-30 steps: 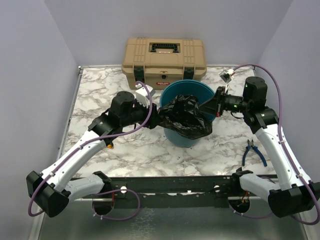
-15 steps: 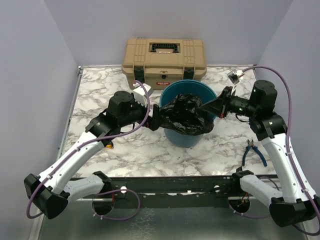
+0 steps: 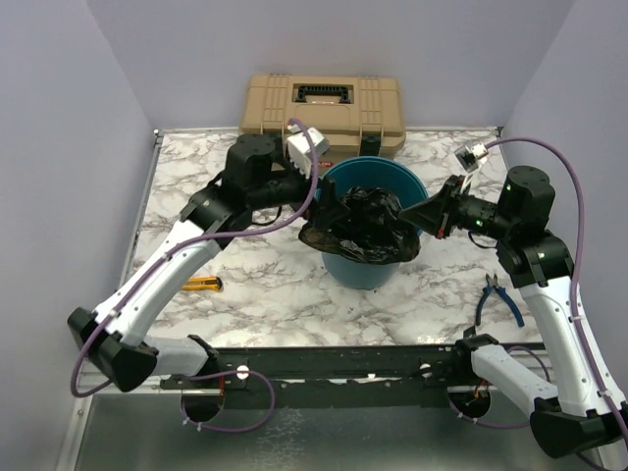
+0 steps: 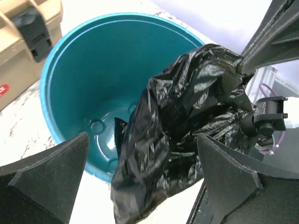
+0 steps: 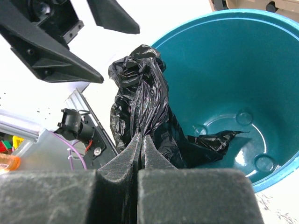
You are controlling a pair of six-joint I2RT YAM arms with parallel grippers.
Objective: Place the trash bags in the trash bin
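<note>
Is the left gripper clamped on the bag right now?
No, the left gripper is wide open, with the bag hanging past its fingers, not pinched.

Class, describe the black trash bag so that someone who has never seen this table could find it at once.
On the marble-patterned table, in front of the tan toolbox, stands a round teal bin. The trash bag hangs over its near rim, partly inside. It is the only soft, crinkled, glossy black film among hard things.
</note>
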